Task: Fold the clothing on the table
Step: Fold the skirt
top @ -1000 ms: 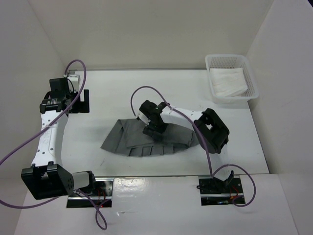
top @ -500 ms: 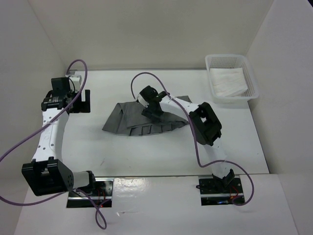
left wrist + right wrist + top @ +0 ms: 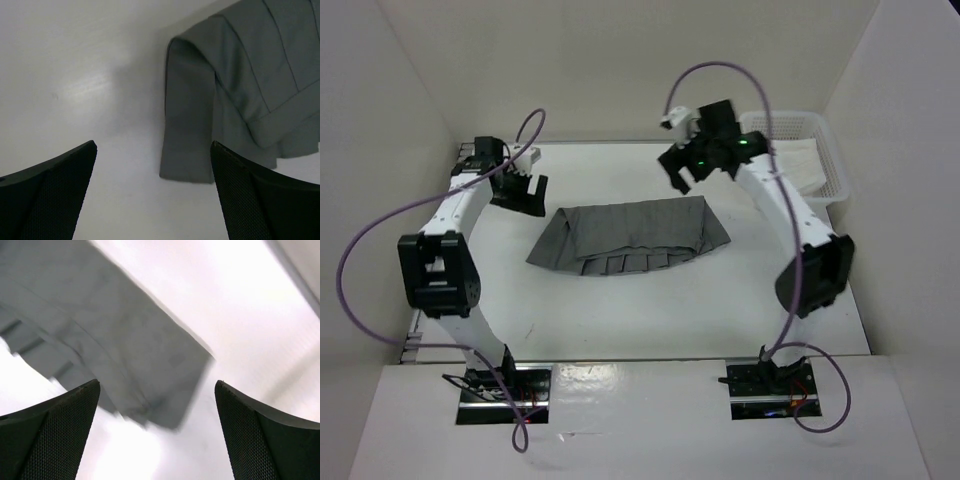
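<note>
The clothing [image 3: 630, 235], a grey pleated skirt, lies folded flat on the white table [image 3: 620, 310], its pleated hem toward the near side. My left gripper [image 3: 527, 192] hovers open just beyond the skirt's back left corner. In the left wrist view the skirt's folded corner [image 3: 235, 90] sits ahead of the empty left gripper [image 3: 152, 200]. My right gripper [image 3: 682, 172] hangs open above the table behind the skirt's back right corner. The right wrist view is blurred, with the skirt [image 3: 100, 340] below the open right gripper [image 3: 157, 435], which holds nothing.
A white mesh basket [image 3: 832, 150] with a white cloth [image 3: 800, 170] in it stands at the back right corner. White walls close in the table on three sides. Purple cables loop above both arms.
The right gripper lifted off the skirt and swung to the back right. The left arm reached in toward the skirt's back left corner. The skirt shifted toward the back and lies flatter.
</note>
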Motion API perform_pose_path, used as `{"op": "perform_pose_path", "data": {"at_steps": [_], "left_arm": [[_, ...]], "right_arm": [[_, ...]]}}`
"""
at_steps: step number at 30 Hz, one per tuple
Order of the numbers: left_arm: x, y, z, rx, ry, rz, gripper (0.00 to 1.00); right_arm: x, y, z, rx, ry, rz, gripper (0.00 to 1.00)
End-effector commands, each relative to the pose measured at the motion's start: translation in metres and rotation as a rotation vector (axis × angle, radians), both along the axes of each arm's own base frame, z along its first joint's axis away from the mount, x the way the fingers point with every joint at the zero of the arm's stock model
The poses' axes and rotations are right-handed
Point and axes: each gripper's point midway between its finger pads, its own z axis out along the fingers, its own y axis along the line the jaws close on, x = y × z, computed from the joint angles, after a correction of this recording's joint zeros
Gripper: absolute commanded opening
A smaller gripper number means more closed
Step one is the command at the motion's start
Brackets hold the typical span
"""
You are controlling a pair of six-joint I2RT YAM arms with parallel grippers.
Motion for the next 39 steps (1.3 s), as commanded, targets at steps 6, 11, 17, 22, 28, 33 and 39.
{"op": "perform_pose_path", "data": {"at_steps": [6, 11, 17, 22, 28, 33, 39], "left_arm": [[0.078, -0.042, -0.033, -0.148, -0.05, -0.343, 0.97], [0.093, -0.049, -0.044, -0.174, -0.046, -0.444, 0.94], [0.09, -0.061, -0.07, -0.233, 0.05, -0.56, 0.93], [0.07, -0.07, -0.082, -0.29, 0.169, -0.635, 0.91], [0.052, -0.07, -0.099, -0.322, 0.258, -0.652, 0.87], [0.044, -0.074, -0.102, -0.352, 0.268, -0.666, 0.87], [0.029, -0.091, -0.111, -0.397, 0.312, -0.695, 0.85]], "right_arm": [[-0.067, -0.085, -0.01, 0.006, 0.07, -0.091, 0.99], [-0.074, -0.116, -0.014, 0.048, 0.105, -0.173, 0.99], [-0.074, -0.139, -0.004, 0.08, 0.113, -0.236, 0.99], [-0.069, -0.142, -0.009, 0.083, 0.136, -0.255, 0.99], [-0.063, -0.141, -0.008, 0.082, 0.142, -0.256, 0.99], [-0.06, -0.141, -0.009, 0.087, 0.147, -0.262, 0.99], [-0.062, -0.141, -0.012, 0.085, 0.156, -0.263, 0.99]]}}
